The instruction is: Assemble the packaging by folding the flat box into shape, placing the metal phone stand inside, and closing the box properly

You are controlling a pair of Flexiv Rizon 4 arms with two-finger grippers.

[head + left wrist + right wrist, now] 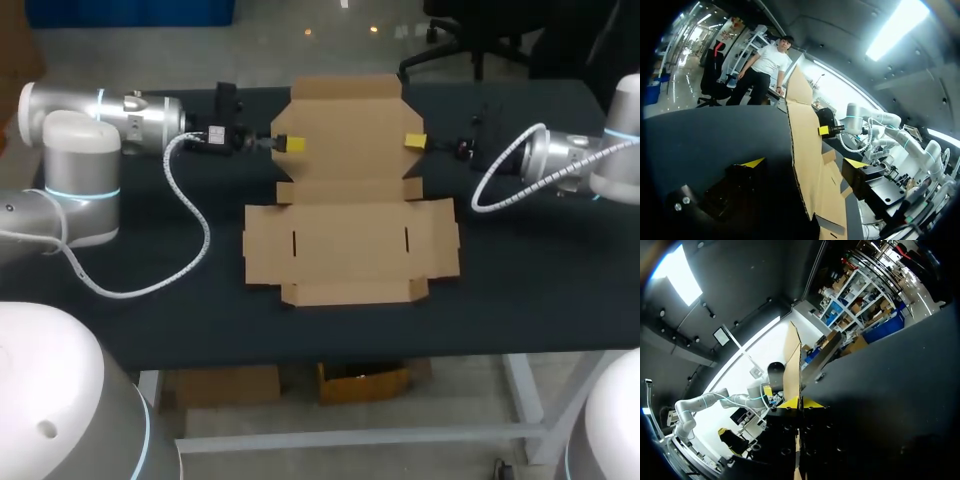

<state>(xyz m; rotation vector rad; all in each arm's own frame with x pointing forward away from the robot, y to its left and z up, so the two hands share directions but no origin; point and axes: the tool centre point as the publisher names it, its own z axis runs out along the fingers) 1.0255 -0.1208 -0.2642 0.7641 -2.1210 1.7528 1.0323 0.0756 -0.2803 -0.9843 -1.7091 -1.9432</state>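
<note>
Flat cardboard box [350, 190]: one, unfolded, lying between the left jaws and the right jaws.
Slots cut in its panel: two.
Robot arms: two, the left arm [90, 120] and the right arm [580, 155].
Sets of jaws: two, one per arm.
Yellow fingertips: two per set, left [754, 162] and right [812, 402].
White coiled cables: two, one behind each set of jaws [190, 210] [500, 170].
Counter [150, 310]: one.

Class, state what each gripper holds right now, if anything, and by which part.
The right gripper pinches the flat box by the right edge of its far panel. The left gripper straddles the opposite edge, fingers open, holding nothing.
</note>
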